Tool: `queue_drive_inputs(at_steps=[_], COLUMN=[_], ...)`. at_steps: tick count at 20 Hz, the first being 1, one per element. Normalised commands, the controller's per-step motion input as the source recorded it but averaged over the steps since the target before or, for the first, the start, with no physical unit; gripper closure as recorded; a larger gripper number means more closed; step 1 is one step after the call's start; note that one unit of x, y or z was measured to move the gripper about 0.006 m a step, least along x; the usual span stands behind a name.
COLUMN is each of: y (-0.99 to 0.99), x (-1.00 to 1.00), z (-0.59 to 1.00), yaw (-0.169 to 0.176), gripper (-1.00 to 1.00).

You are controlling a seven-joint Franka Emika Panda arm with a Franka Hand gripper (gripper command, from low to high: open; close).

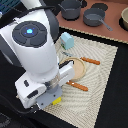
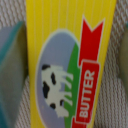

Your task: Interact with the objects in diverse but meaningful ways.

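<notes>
The arm's white bulk hides the hand, so I cannot tell its grip. A yellow butter packet (image 2: 70,65) fills the wrist view; its corner shows beneath the arm near the mat's (image 1: 102,70) front edge. Further right lie two sausages (image 1: 90,61).

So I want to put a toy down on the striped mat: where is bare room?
Bare mat lies toward the exterior view's right, past the two sausages. Crowded: around the wooden plate and blue carton, and under the arm, where the butter packet lies.
</notes>
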Motion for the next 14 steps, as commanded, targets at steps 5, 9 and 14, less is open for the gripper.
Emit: queue_drive_inputs(at_steps=[5, 9, 14], y=[0.20, 0.32, 0.54], x=[0.44, 0.24, 0.12], z=[1.00, 1.00, 1.00], yaw=[-0.001, 0.001, 0.001], gripper=[1.00, 1.00, 1.00])
